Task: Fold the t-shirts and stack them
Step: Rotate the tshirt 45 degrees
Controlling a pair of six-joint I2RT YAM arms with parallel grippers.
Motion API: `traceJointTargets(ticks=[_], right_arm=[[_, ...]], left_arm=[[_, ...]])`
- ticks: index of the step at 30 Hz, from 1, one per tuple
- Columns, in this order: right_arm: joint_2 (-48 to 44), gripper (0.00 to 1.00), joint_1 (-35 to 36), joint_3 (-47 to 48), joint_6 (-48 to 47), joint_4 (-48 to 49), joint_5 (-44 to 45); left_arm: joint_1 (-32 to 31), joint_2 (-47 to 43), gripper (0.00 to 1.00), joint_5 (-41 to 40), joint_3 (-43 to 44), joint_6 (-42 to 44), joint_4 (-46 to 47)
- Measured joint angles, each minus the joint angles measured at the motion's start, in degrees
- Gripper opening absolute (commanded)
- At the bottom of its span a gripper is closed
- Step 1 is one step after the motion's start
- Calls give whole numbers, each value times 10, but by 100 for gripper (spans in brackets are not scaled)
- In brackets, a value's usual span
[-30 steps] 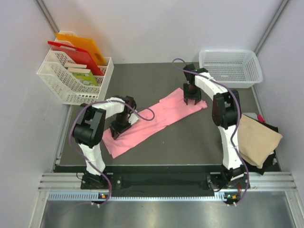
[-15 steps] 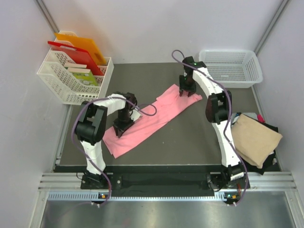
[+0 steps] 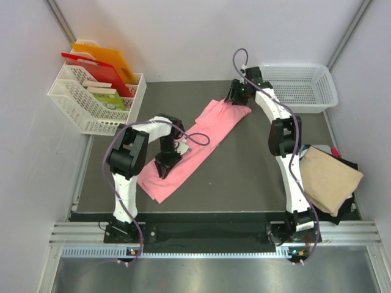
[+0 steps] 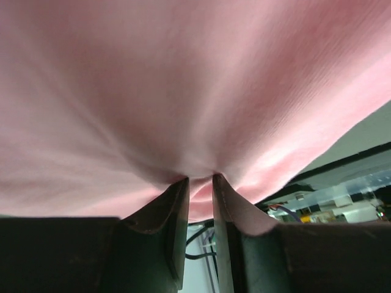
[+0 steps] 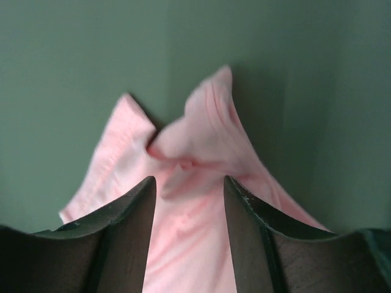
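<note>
Holding shirt [image 3: 215, 130], left arm [image 3: 127, 157] bent, right arm [image 3: 282, 138] outstretched

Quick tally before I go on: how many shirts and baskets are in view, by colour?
Pink shirt: 1
Tan shirt: 1
Black shirt: 1
White baskets: 2
Total: 5. A red scrap beside the pile is too hidden to count.
</note>
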Motion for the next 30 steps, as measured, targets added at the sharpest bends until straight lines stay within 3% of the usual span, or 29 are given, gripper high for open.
traceJointTargets(ticks=[9, 14, 16, 23, 27, 30], right_arm=[[15, 47, -38, 0, 55, 124, -61], [-16, 47, -40, -32, 53, 113, -66], [-64, 47, -33, -92, 52, 103, -64], [-217, 44, 41, -261, 35, 65, -44], [-235, 43, 87, -315, 29, 63, -42], [-224, 42, 104, -336, 28, 46, -41]], left_arm=[[-17, 84, 25, 58, 115, -49, -71], [-29, 74, 26, 89, 176, -48, -40], [-30, 47, 27, 89, 175, -45, -33], [-22, -146, 26, 61, 34, -29, -23], [-20, -176, 26, 29, -73, -24, -22], [-20, -175, 25, 13, -108, -23, -20]])
